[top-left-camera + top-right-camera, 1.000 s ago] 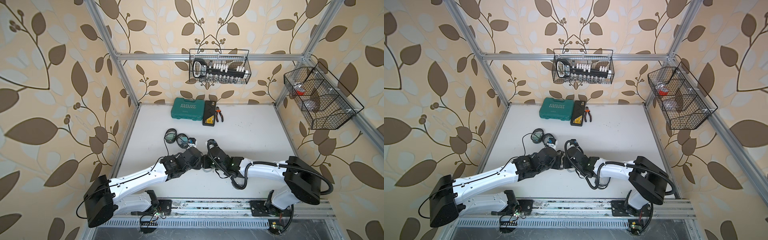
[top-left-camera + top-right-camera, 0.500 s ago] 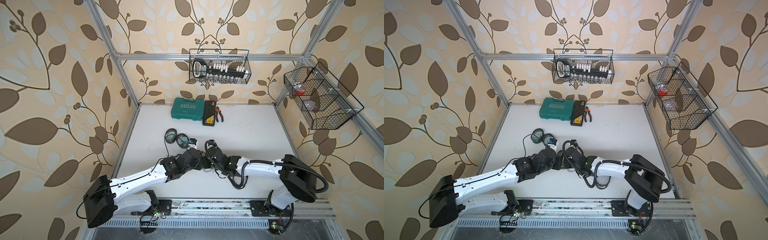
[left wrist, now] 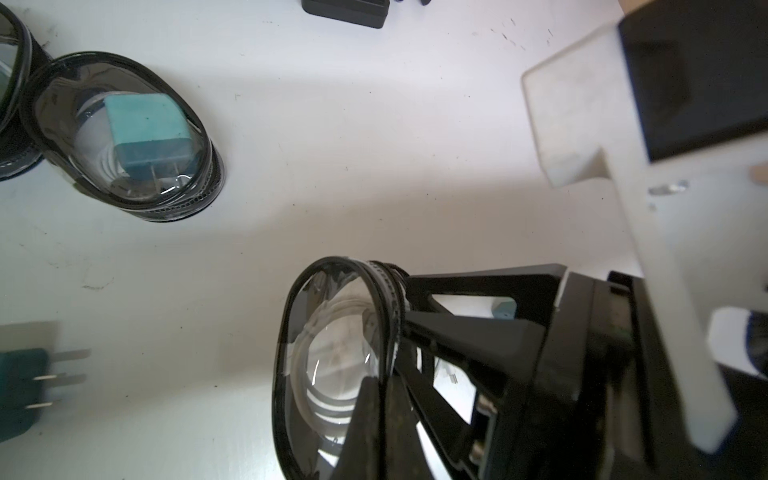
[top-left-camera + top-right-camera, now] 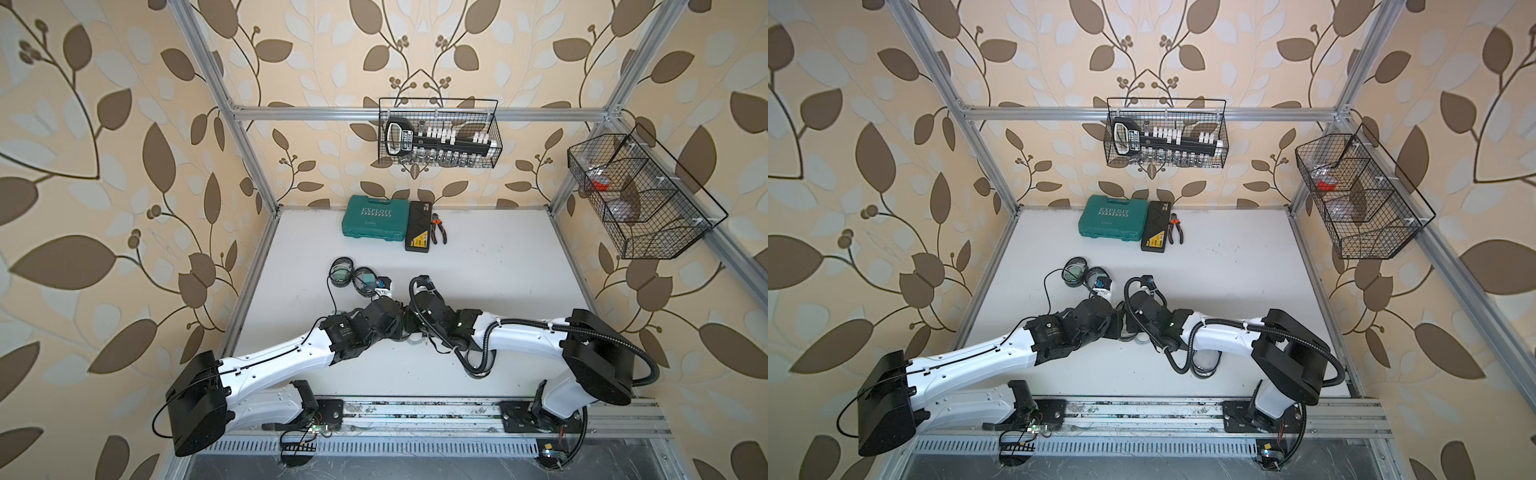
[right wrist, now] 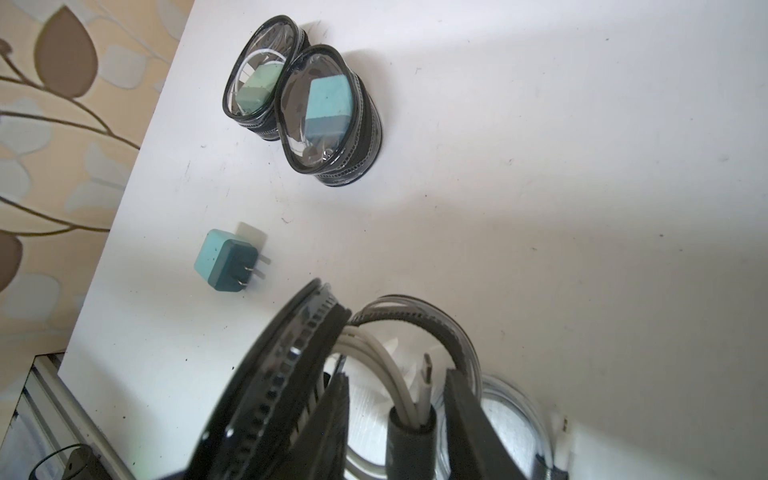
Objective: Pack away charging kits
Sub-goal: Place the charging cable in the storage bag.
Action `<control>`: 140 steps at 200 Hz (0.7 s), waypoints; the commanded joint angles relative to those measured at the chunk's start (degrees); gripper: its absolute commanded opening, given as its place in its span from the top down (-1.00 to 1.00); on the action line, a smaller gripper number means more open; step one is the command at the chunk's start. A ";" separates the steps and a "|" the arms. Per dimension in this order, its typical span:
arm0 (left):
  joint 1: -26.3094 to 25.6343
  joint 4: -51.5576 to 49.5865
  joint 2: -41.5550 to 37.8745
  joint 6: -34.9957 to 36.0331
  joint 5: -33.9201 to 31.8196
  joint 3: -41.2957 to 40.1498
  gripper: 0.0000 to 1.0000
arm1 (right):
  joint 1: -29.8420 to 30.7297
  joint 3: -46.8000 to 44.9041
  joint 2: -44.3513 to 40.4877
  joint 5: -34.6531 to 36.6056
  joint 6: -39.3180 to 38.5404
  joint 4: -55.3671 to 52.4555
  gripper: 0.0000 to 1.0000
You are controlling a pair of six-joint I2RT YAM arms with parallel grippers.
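The left end effector (image 3: 392,345) is clamped on the rim of an unzipped pouch (image 3: 332,353) near the middle of the desk (image 4: 498,270). The right end effector (image 5: 399,399) stands partly open in the pouch mouth, jaws either side of the coiled cable (image 5: 376,353). Two filled pouches (image 4: 365,280) lie at 11 o'clock.

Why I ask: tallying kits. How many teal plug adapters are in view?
3. Pale adapter inside the outer pouch; second adapter inside the adjoining pouch; loose adapter on the table. More may be hidden from view.
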 commanded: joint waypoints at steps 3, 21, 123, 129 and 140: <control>0.21 -0.25 -0.57 -0.60 -2.67 0.56 1.00 | 0.21 1.77 -1.99 1.77 -0.08 -1.69 0.23; 0.21 -1.36 -0.56 -0.97 -3.39 1.07 1.00 | 0.21 2.65 -3.53 2.98 -0.08 -3.82 0.21; 1.46 -8.25 5.05 -3.31 -15.36 7.63 1.00 | -7.40 -9.85 -17.00 7.96 19.20 -19.37 -0.39; 1.73 -7.91 5.67 -3.09 -15.34 7.70 1.00 | -7.42 -10.90 -17.10 7.60 20.92 -19.54 -0.42; 2.30 -7.86 6.72 -2.96 -15.23 8.12 1.00 | -7.52 -12.38 -17.30 6.45 23.65 -19.38 -0.45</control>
